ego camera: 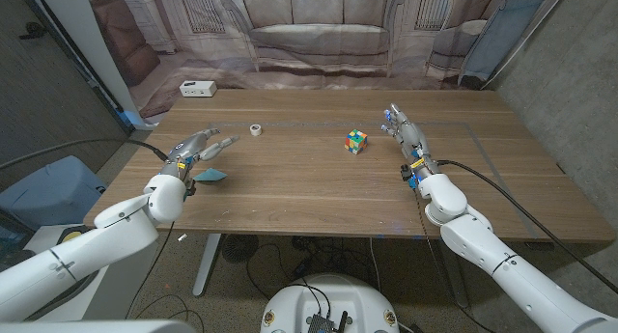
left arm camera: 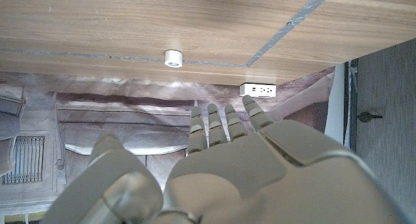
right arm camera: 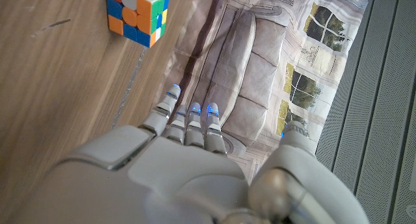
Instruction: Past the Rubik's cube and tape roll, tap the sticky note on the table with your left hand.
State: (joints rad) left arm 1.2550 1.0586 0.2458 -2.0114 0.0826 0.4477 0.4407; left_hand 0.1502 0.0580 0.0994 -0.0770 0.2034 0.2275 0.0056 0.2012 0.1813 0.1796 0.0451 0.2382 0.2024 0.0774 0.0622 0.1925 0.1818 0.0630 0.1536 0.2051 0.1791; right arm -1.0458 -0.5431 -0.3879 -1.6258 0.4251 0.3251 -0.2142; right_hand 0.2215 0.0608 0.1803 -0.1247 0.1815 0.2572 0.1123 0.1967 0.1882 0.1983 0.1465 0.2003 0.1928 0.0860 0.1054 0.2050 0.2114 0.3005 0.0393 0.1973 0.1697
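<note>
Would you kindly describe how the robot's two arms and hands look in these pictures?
Both arms are glossy white with rounded shells and ball-like joints. The left hand and right hand are pale grey, with segmented fingers. The right hand's fingertips glow blue. Black cables trail from both wrists.

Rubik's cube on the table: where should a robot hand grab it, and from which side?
Hold the Rubik's cube by two opposite flat side faces, coming from the robot's right, where the right robot hand waits open beside it. It sits squarely on the table with bare wood all around, so probably nothing blocks the fingers.
</note>
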